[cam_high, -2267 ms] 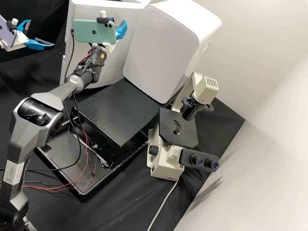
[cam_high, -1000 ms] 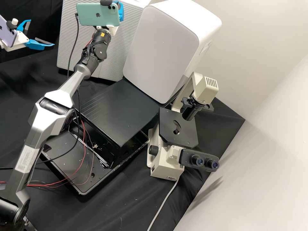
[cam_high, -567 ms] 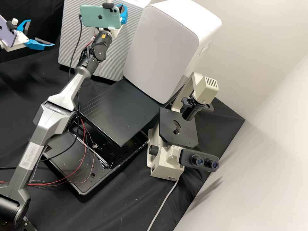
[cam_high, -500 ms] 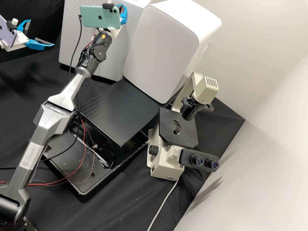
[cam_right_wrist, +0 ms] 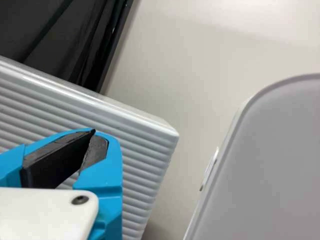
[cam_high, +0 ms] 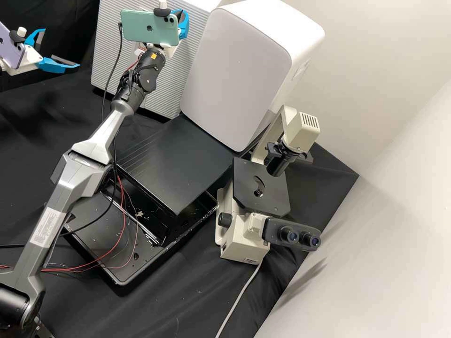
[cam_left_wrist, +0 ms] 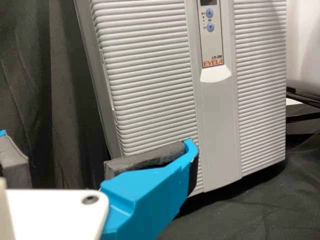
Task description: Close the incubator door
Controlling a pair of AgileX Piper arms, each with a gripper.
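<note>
The incubator door (cam_high: pixel 105 61) has swung back — the right pincer (cam_high: pixel 183 24) sits farther from the camera.

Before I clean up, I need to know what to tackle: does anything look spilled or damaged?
Yes: pale flecks dot the rim of the black tray in the high view, with a jagged pale patch inside. They stand out against the black like debris or chipped finish; I can't tell which.

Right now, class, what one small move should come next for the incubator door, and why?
Probably a gentle opening of the right pincer by the door: its tips meet before the ribbed face, while the left pincer stands open, off to the side. I cannot tell whether the door is fully seated, so care seems wise.
</note>
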